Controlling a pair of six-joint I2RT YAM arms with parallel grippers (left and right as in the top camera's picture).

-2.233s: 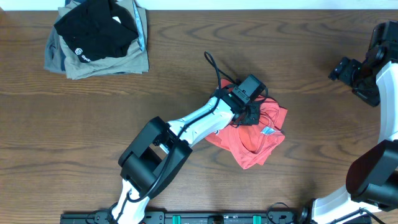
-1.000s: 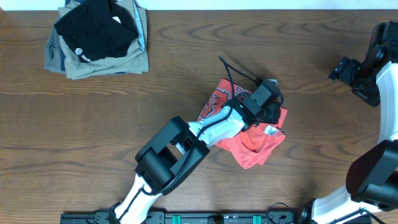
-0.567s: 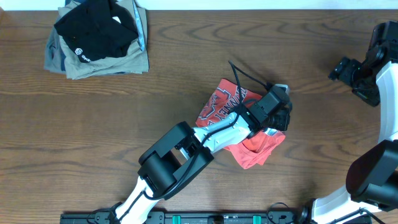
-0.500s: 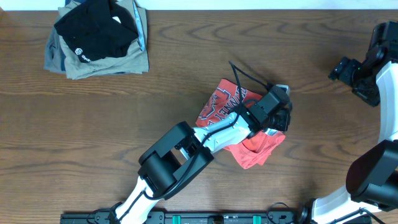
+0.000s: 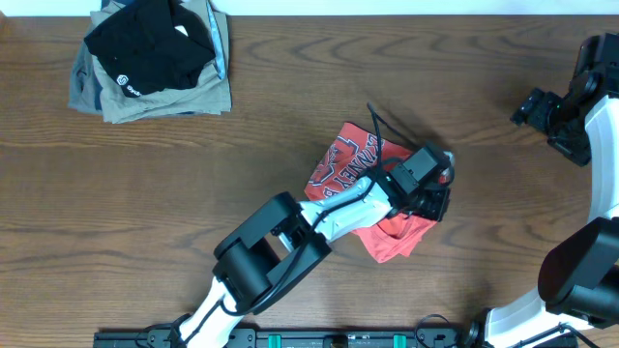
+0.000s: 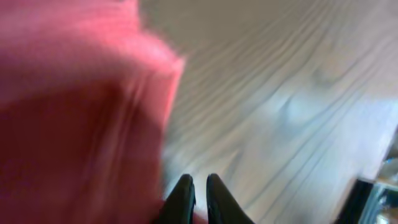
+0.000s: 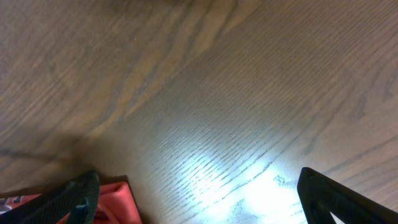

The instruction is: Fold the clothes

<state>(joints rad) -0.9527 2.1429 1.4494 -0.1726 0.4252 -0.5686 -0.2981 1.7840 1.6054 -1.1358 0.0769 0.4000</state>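
Note:
The red-orange T-shirt lies crumpled at the table's middle, its white-and-dark-red print facing up on the left part. My left gripper is at the shirt's right edge, fingers nearly together. In the blurred left wrist view the fingers pinch red cloth just above the wood. My right gripper is open and empty at the far right, well away from the shirt. In the right wrist view its fingers are spread wide, with a corner of the shirt at the lower left.
A black folded garment with a small white logo lies on a khaki-grey folded garment at the back left corner. The left arm stretches diagonally over the shirt. Bare wooden table surrounds the shirt.
My left gripper has moved right across the shirt to its right edge, pulling cloth along. The printed chest has come into view on the left. The right arm has not moved.

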